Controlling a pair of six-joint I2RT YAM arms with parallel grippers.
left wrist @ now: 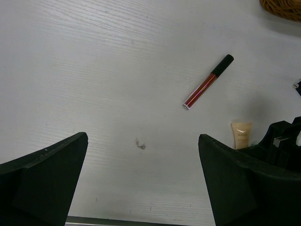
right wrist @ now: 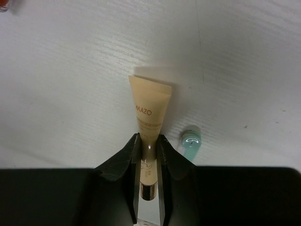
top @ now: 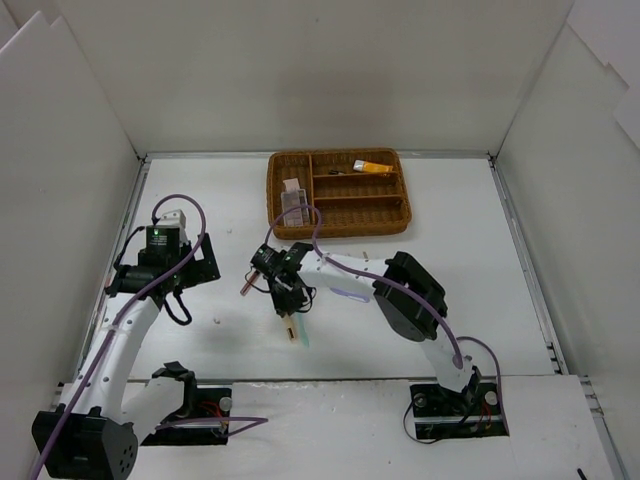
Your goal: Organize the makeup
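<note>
Beige tube, soft plastic, sits clamped in my right gripper near its cap end, mid-table, well short of the wicker tray. Light, squashy, probably slick, so I judge the stiffer neck the best hold. My left gripper hangs open and empty near the lip gloss.

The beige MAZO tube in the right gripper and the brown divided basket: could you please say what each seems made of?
Beige squeeze tube: probably soft matte plastic, given its flat crimped end, plus a shiny gold-look collar. Brown divided basket: woven wicker or rattan, by its ribbed weave; natural or synthetic, unclear.
</note>
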